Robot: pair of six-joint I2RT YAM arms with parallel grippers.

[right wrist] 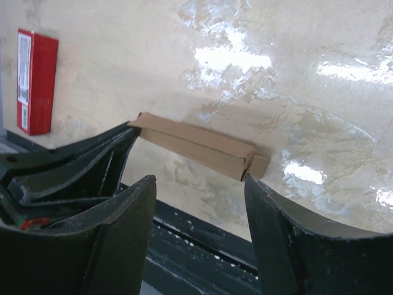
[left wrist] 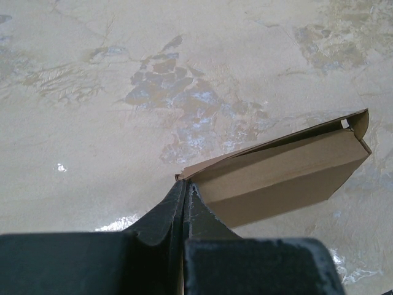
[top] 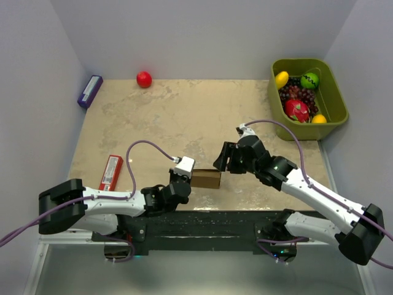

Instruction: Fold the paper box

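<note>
Left fingers [left wrist: 166,215] are clenched tight on one end corner of the paper box [left wrist: 282,178], which lies low on the desk [left wrist: 123,92] near its front edge. I'd call that an anchor, so the other arm can work the free end. Right fingers [right wrist: 123,233] are spread wide, near that free end as if lining up a pinch. The gripped corner is buried between the pads, and whether the end tabs are tucked, or the right tips are touching cardboard, can't be made out.

Corner of paper box [left wrist: 282,175] unseen inside left gripper [left wrist: 186,192]
</note>
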